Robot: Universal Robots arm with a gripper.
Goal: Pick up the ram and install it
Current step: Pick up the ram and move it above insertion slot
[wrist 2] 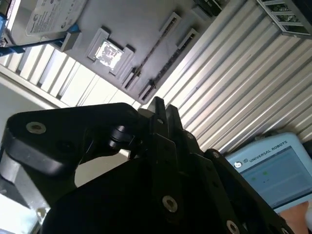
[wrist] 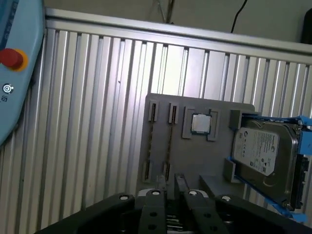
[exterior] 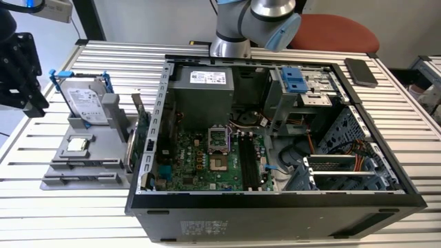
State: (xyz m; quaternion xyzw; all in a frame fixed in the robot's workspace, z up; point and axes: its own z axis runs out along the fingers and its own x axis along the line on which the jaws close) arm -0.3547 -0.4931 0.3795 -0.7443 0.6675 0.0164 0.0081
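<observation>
My black gripper (exterior: 28,88) hangs at the exterior view's far left, above the table and beside the grey holder tray (exterior: 96,155). In both wrist views its two fingers (wrist: 181,184) (wrist 2: 157,111) stand pressed together, shut, with nothing showing between them. The tray's two long slots (wrist: 169,141) each hold a thin ram stick on edge. Inside the open computer case (exterior: 276,199) the motherboard's dark memory slots (exterior: 251,160) run lengthwise. I cannot make out any ram for certain in those slots.
On the tray stand a silver hard drive (exterior: 88,101) in a blue frame and a small square chip (exterior: 77,144). A green card (exterior: 141,137) stands upright between tray and case. A phone (exterior: 360,71) lies at the back right. A blue pendant (wrist: 14,73) rests on the slatted table.
</observation>
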